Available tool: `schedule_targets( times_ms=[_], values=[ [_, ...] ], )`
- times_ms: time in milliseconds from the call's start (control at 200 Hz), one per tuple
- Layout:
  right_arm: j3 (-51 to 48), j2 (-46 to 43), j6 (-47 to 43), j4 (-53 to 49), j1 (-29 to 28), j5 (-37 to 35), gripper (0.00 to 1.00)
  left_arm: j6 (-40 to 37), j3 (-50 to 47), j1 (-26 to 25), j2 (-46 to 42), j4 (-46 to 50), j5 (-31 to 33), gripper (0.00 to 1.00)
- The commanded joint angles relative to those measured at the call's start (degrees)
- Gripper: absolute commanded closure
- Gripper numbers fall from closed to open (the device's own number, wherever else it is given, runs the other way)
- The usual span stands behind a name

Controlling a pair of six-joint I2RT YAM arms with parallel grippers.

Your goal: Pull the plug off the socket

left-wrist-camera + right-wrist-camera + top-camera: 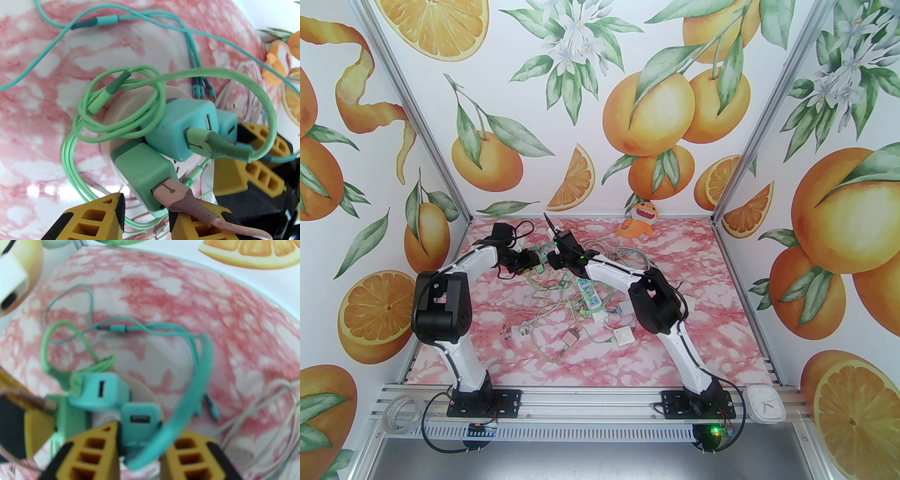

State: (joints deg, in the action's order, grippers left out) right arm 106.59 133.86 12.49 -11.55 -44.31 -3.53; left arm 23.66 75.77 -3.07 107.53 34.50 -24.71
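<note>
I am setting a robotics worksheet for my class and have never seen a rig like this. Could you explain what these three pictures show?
This is a robot with a left arm and a right arm, each ending in a two-finger gripper. The wide picture is taken from above and behind the arms. The other two come from cameras on the wrists. On the pink marbled table lie tangled cables, a power strip and an orange plush toy. Both grippers meet at a round white socket. The left gripper straddles the green charger, and the right gripper straddles the small teal charger. Whether either is squeezing is unclear.
</note>
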Motion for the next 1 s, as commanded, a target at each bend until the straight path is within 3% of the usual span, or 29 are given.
schedule_targets(
  times_ms=[0,115,335,535,716,996],
  values=[
    [-3.6,-3.5,-1.8,-3.8,-2.1,-0.8,0.65,-1.0,-0.9,-0.1,2.7,3.8,3.2,0.63],
    [-2.8,-2.4,-1.5,-4.8,-2.0,-1.8,0.57,-1.3,-0.8,-0.8,3.1,3.6,2.6,0.63],
    [2.4,1.4,-1.8,-6.5,-1.9,-3.2,0.55,-1.4,-0.5,-1.5,3.7,4.1,2.9,0.63],
    [5.7,4.3,-2.0,-7.8,-1.6,-3.4,0.58,-1.7,0.0,-1.8,4.0,5.2,3.5,0.63],
    [6.8,4.6,-3.0,-7.9,-1.3,-2.8,0.76,-1.7,0.8,-1.9,5.0,6.8,5.0,0.63],
    [4.8,2.3,-9.4,-5.8,-3.4,-7.8,0.76,-0.5,2.3,-2.0,8.9,10.1,7.9,0.64]
  ],
)
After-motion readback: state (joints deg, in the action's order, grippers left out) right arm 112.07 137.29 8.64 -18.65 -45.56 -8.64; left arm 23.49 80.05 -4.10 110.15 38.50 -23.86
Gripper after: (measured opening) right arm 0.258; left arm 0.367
